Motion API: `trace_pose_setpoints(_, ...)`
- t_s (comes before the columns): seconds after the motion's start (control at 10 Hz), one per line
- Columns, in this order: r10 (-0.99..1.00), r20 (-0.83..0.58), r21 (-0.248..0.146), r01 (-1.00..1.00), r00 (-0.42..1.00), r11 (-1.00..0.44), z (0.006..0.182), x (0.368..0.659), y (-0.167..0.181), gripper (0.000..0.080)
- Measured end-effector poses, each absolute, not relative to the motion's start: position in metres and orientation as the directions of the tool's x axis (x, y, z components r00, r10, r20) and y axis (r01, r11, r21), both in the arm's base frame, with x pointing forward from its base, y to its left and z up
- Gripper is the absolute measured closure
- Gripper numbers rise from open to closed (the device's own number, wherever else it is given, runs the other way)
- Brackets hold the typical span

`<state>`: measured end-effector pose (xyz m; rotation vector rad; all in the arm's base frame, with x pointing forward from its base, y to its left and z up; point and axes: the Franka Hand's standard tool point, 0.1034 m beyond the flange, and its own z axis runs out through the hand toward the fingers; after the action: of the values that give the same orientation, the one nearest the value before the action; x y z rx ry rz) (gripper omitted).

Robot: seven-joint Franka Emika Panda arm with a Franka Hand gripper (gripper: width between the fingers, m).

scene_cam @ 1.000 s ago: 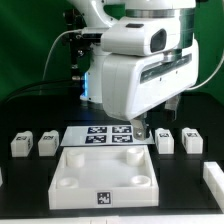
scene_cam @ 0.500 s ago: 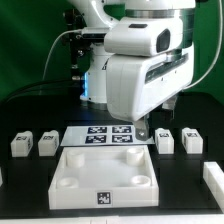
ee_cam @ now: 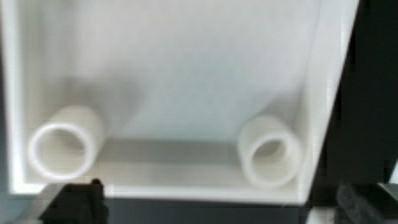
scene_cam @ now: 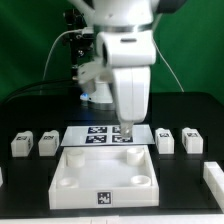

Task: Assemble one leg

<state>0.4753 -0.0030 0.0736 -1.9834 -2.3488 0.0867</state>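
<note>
Between the fingers [ee_cam: 75,205], wrist view: panel [ee_cam: 178,90], two round sockets [ee_cam: 68,150] showing
gripper [scene_cam: 126,130]: low over marker board [scene_cam: 95,133], at panel's far edge
finger state: wide apart, holding nothing
leg [scene_cam: 165,140]: on table [scene_cam: 30,110], exterior view's right of fingers, near, untouched

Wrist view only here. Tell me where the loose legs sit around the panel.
Observer: Two legs stand at the exterior view's left of the panel, and two more at its right.
Operator: Say what lies beyond the panel.
Observer: The marker board lies flat just behind the panel's far edge.
Operator: Place the hand for me.
Observer: The hand hangs above the marker board, near the panel's far edge, apart from all four legs.
</note>
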Motion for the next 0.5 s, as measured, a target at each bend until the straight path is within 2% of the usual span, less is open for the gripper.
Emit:
trace_pose_setpoints(0.3, 0.993, 0.030, -0.097, 0.988, -0.118, 0.120, 0.037, 0.459, -0.017, 0.0150)
trace_pose_setpoints(0.5, 0.995, 0.040, -0.134, 0.987, -0.087, 0.091, 0.017, 0.449, -0.022, 0.0150)
